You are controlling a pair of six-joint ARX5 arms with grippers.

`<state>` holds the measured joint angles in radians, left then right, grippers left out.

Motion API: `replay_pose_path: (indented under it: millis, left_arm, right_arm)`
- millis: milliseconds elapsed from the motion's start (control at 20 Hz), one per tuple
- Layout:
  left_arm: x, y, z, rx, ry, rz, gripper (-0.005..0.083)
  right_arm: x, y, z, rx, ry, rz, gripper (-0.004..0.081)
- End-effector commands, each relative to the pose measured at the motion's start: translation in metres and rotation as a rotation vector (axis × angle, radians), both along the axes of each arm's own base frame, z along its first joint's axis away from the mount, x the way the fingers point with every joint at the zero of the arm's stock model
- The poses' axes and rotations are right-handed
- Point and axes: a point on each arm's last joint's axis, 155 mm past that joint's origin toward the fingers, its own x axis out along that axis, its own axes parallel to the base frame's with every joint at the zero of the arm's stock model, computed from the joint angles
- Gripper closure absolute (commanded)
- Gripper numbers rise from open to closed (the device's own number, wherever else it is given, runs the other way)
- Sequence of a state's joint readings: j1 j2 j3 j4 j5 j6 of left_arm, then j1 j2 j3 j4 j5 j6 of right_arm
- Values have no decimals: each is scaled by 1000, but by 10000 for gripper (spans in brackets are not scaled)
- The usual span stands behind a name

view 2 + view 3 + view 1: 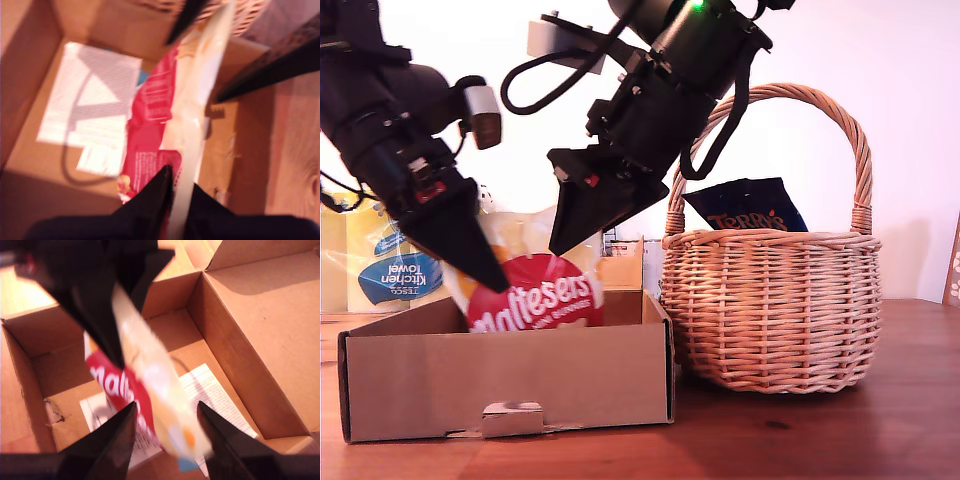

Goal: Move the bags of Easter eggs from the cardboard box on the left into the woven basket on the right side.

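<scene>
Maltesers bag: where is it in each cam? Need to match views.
Exterior view: Maltesers bag rises out of the box, left of this view's centre, between the two arms.
First wrist view: bag mid-picture, edge-on, pinched in shut jaws.
Second wrist view: bag mid-picture, between open jaws.
Shared landmark: the box.

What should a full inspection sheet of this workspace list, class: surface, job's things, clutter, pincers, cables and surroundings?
surface: brown wooden table.
job's things: Maltesers bag upright over the cardboard box; Terry's bag in the woven basket.
clutter: white paper sheet on the box floor; Kitchen Towel pack behind the box.
pincers: my first pincer shut on the Maltesers bag; my second pincer open, astride it.
cables: black cable looping off the second arm.
surroundings: white wall.
</scene>
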<state>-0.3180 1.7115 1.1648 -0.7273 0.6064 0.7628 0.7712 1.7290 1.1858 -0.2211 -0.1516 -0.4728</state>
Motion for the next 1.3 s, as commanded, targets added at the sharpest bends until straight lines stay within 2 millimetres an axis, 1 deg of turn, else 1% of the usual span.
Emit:
replay_pose_path:
  millis: [0, 100, 250, 400, 500, 600, 700, 950, 1250]
  left_arm:
    - [-3, -2, -8, 0, 13, -10, 797]
    - [-1, -2, -8, -2, 3, -15, 797]
    - [-2, -1, -8, 2, 2, -24, 797]
    - [-8, 1, -10, 13, 27, -24, 797]
    - [-14, 2, -9, 18, 49, -24, 797]
    - [-17, 1, -4, 4, 68, -21, 798]
    - [-18, -5, 6, -41, 102, -3, 798]
    - [-13, -10, 26, -73, 106, 0, 798]
    - [-11, -11, 28, -76, 97, -2, 798]
  right_arm:
    - [-4, 8, 10, 31, -10, 31, 418]
    - [-3, 10, 10, 34, -19, 42, 418]
    - [-3, 11, 2, 20, -15, 49, 418]
    - [-5, 14, -7, 9, -2, 57, 419]
    - [-8, 17, -8, 3, -7, 73, 419]
    - [-10, 19, -7, 4, -12, 80, 419]
    - [-10, 20, -7, 7, -15, 83, 419]
    - [-17, 15, -15, -33, 8, 98, 419]
    - [-26, 12, -28, -65, 50, 130, 420]
